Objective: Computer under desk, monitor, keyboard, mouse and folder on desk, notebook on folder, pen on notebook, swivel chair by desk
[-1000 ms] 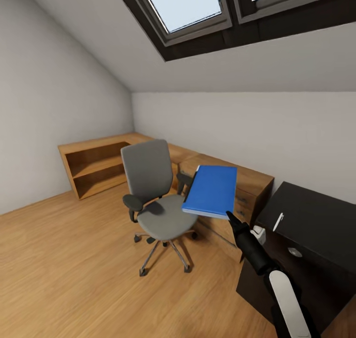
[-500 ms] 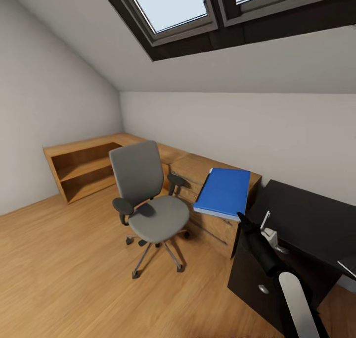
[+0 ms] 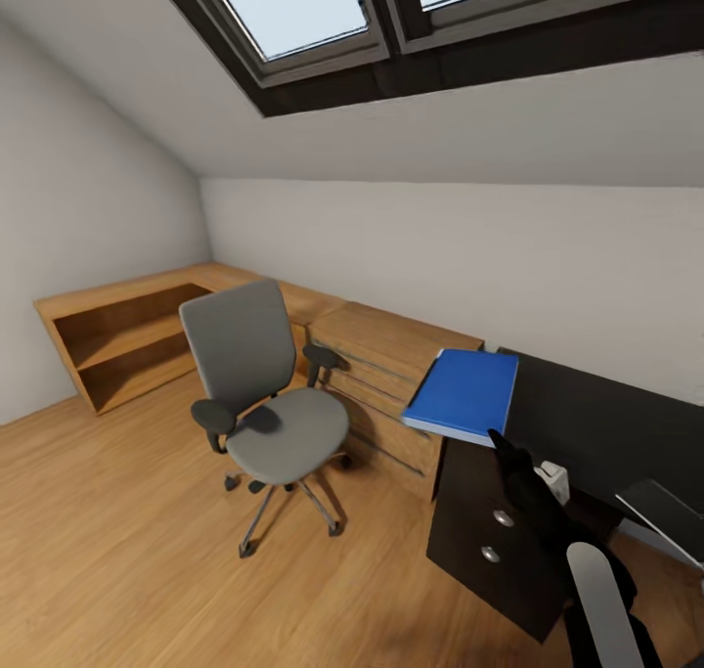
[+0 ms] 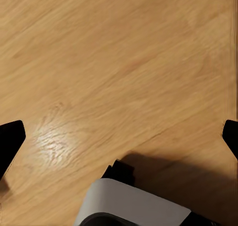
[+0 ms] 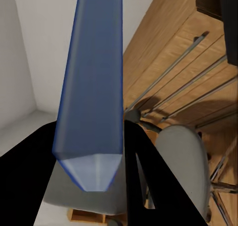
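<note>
1. Head view: the right gripper (image 3: 497,440), low and right of centre, is clamped on the near edge of the blue folder (image 3: 462,393). It holds the folder out flat and raised, which I judge is meant to carry it over the edge of the black desk (image 3: 606,423) at the right of the frame. The folder's right side already overlaps the desk top's left end. The swivel chair (image 3: 256,389) stands left of centre on the wooden floor (image 3: 117,551), its seat bare, in front of the low wooden shelving (image 3: 127,335). It is well apart from the desk, so the chair step looks not yet done.

2. Left wrist view: the left gripper (image 4: 119,137) is spread wide, one dark fingertip (image 4: 9,141) at each side edge, holding nothing. It hangs idle over floorboards, leaving the work to the other arm.

3. Right wrist view: the folder (image 5: 91,87) runs edge-on up the frame, pinched between dark fingers (image 5: 29,186) at the bottom. The chair's grey seat (image 5: 181,161) lies beyond, lower right.
</note>
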`<state>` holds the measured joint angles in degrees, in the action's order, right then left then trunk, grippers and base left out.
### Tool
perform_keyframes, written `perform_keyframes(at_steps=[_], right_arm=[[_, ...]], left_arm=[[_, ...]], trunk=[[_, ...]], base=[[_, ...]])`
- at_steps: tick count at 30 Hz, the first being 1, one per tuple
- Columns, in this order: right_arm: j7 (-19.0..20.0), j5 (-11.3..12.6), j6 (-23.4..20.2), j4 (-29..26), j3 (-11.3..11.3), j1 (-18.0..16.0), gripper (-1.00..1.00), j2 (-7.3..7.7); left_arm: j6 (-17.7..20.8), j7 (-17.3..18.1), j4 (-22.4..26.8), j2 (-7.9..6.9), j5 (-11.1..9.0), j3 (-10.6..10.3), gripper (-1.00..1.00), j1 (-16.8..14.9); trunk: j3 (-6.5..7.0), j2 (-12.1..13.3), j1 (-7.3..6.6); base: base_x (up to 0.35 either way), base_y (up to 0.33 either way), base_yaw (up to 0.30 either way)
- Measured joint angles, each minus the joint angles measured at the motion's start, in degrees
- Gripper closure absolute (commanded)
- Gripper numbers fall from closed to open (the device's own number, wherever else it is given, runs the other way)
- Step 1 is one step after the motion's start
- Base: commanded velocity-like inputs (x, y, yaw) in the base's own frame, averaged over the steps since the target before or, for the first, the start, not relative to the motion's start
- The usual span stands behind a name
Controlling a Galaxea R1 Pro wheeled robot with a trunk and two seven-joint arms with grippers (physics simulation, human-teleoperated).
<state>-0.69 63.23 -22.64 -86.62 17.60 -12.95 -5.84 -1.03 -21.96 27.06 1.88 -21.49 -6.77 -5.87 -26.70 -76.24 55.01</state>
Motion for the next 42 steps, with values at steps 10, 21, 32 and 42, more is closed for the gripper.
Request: perform_keyframes(at_steps=[10, 21, 32, 42], right_arm=[[-0.02, 0.0, 0.0, 0.0, 0.9, 0.0, 1.0, 0.02], [-0.08, -0.06, -0.07, -0.17, 2.35, 0.0, 1.0, 0.03], [-0.15, 0.04, -0.13, -0.17, 3.94, 0.0, 1.0, 0.02], [-1.58, -0.08, -0.19, -0.09, 5.09, 0.0, 1.0, 0.09]], left_arm=[[-0.12, 0.0, -0.02, 0.02, -0.02, -0.47, -1.0, 0.0], [-1.19, -0.04, -0.18, 0.01, 0.03, -0.5, -1.0, 0.01], [-1.28, -0.04, -0.24, 0.02, -0.01, -0.5, -1.0, 0.01], [-1.28, -0.04, -0.28, 0.01, -0.06, -0.5, -1.0, 0.01]], trunk=[[1.12, 4.01, -2.2], [1.29, 6.03, -3.3], [0.55, 6.03, -3.3], [-0.12, 6.03, -3.3]], base=[[0.0, 0.0, -0.204], [0.0, 0.0, -0.207], [0.0, 0.0, -0.212], [0.0, 0.0, -0.213]])
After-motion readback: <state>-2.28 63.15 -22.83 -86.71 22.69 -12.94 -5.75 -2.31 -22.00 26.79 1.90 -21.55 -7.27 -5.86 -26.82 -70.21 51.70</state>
